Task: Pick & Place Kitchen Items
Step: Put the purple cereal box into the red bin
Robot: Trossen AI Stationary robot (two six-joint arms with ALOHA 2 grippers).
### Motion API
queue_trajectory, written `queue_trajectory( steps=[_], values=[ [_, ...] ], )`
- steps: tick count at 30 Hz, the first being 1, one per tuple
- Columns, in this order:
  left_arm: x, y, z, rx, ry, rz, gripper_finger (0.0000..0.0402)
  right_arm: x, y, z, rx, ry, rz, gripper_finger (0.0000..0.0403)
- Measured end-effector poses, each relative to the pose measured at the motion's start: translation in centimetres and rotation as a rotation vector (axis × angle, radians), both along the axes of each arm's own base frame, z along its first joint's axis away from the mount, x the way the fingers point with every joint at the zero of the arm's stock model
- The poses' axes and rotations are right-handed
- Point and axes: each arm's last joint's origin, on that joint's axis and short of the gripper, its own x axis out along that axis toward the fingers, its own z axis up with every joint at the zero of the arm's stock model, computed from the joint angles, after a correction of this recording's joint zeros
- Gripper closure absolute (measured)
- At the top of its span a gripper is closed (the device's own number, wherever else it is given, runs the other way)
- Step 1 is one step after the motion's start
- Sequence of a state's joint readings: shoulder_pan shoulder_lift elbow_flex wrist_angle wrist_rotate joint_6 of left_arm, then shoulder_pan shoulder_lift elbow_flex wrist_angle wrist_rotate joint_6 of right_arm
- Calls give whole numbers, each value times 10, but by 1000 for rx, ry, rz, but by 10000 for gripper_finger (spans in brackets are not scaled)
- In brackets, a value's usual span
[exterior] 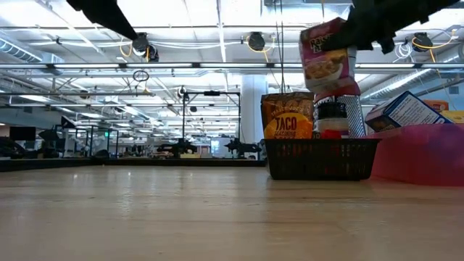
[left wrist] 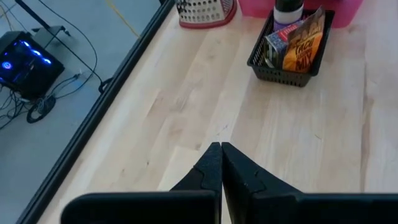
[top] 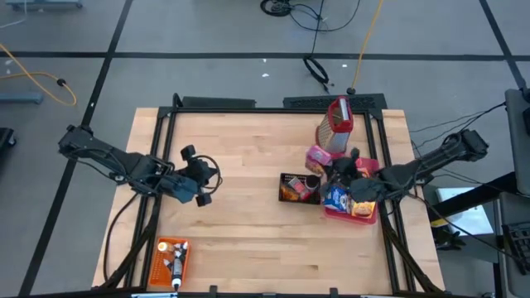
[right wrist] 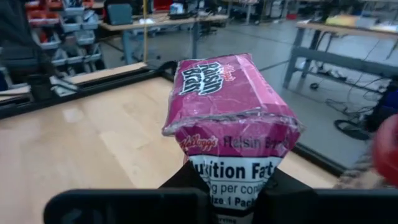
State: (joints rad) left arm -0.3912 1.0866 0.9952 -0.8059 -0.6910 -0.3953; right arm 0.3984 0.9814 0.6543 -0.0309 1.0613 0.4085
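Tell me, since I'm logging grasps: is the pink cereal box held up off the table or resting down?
Held up. The right claw grips the pink cereal box, which hangs above the black basket.

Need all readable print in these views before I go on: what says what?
"Raisin Bran": top of the pink cereal box in the right gripper.
"Kellogg's": partly legible on its front.
"TACO": orange packet in the black mesh basket.
"Nutrition Facts": partly legible on the same box.
Other print: mostly too blurred.

Pale wood counter (top: 248, 223), smooth satin finish; pink Raisin Bran box (right wrist: 230, 106), creased glossy cardboard; black mesh basket (exterior: 322, 159), matt plastic; red tray (exterior: 424, 154), smooth plastic.
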Motion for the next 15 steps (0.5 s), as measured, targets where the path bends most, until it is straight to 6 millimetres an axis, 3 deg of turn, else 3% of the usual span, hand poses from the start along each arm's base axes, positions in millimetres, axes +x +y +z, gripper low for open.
queue_trajectory(
  steps=[15],
  values=[
    [5, -2, -13, -2, -40, -19, 398, -37, -10, -27, 19, 78, -100, 382]
  ],
)
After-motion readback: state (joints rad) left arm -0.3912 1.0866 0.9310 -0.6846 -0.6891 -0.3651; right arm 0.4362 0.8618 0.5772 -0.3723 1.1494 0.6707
